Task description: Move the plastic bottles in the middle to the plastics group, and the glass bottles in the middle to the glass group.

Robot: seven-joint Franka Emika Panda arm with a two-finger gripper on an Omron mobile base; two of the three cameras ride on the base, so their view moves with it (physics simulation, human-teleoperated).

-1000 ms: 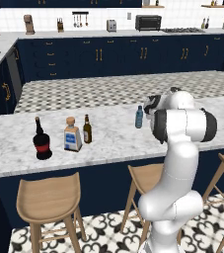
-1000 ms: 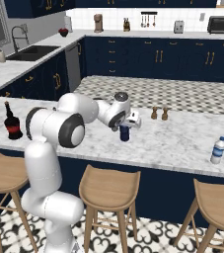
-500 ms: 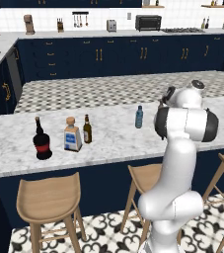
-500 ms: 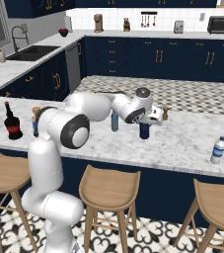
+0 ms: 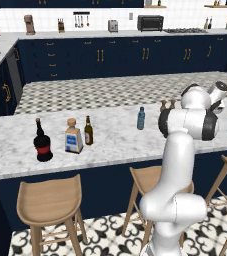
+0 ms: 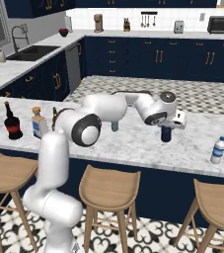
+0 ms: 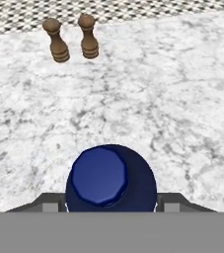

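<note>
Navy bottle in transit toward the plastics end of the desk.

In the right base view, the glass group (image 6: 12, 123) stands far left; the fingers (image 6: 168, 129) pinch the upright navy bottle (image 6: 166, 133) partway closed; the pale plastics bottle (image 6: 217, 150) stands to its right, near, on the desk (image 6: 133, 143).

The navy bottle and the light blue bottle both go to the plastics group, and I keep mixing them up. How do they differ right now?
The navy bottle is stubby and opaque dark; the light blue bottle is slim and translucent. The navy bottle sits between the fingers of the gripper, while the light blue bottle stands free on the counter. Both are upright.
</note>
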